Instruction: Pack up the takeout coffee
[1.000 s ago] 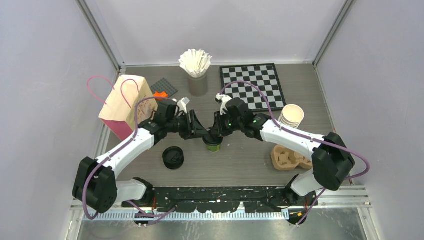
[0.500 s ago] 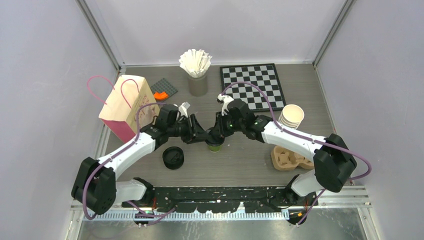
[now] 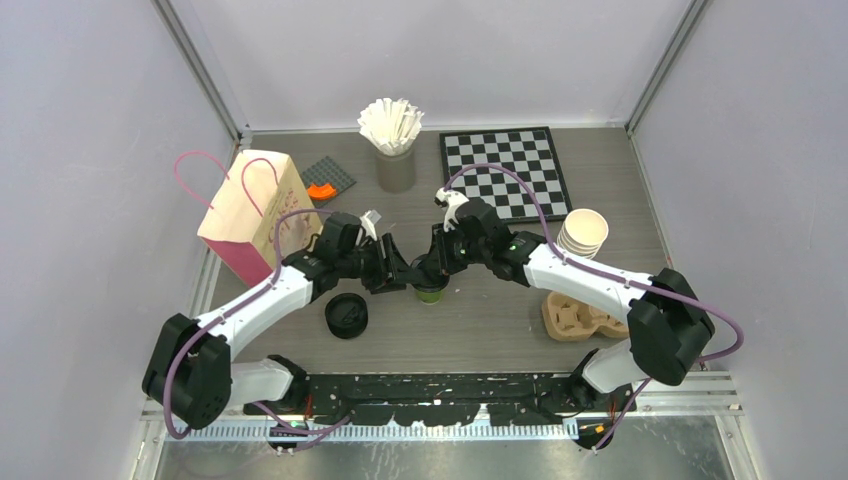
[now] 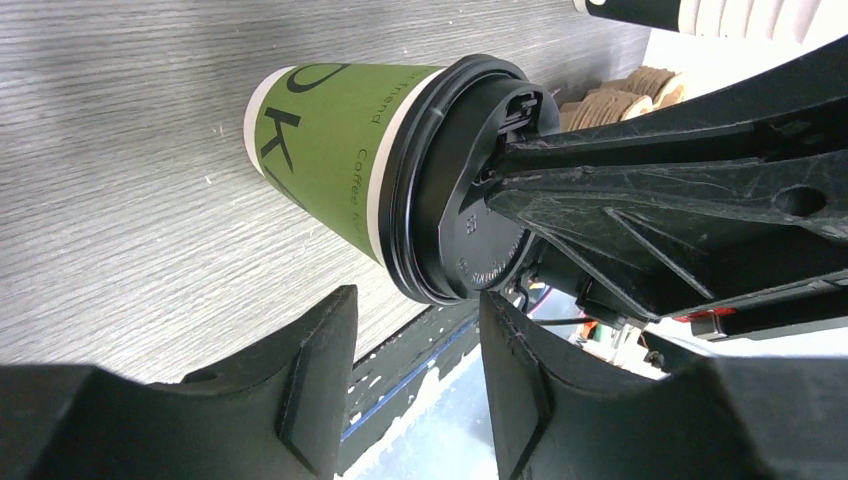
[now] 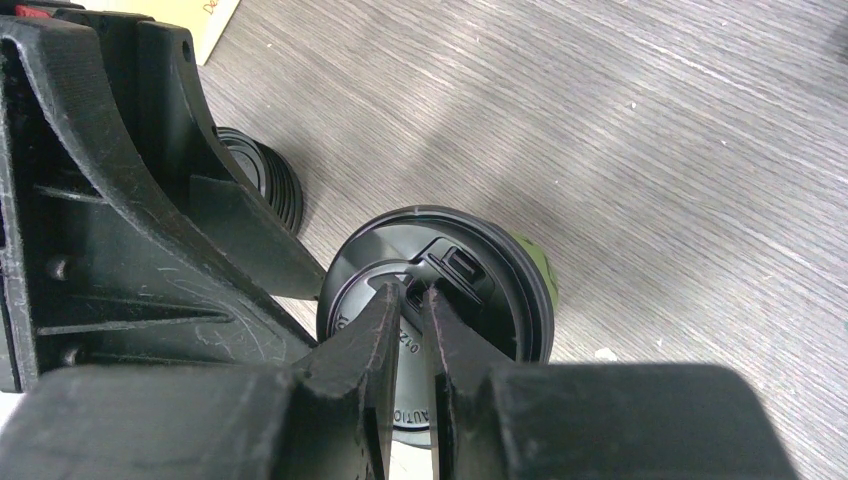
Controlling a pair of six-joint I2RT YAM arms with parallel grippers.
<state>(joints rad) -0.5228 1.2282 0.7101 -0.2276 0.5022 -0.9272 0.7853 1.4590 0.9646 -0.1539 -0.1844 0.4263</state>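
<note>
One takeout coffee (image 3: 431, 293) stands upright at mid-table; it has a green wall (image 4: 330, 140) and a black lid (image 5: 480, 300). My right gripper (image 5: 407, 292) comes down on it from above. Its jaws are almost together, and the tips rest on the lid's top beside the sip tab. In the top view the right gripper (image 3: 431, 271) hides most of the lid. My left gripper (image 4: 415, 335) stands open just left of the cup, level with the lid's rim, with nothing between its fingers (image 4: 320, 380). From above, the left gripper (image 3: 402, 275) sits close against the cup's left side.
A cream paper bag (image 3: 250, 205) with pink handles stands at the left. A stack of black lids (image 3: 346, 315) lies near the left arm. A brown pulp carrier (image 3: 575, 315) and stacked paper cups (image 3: 584, 232) are on the right, with a checkerboard (image 3: 505, 170) and a stirrer holder (image 3: 393, 140) behind.
My left gripper has slid a little nearer and closer to the cup's side. The cup and the right gripper have stayed where they were.
</note>
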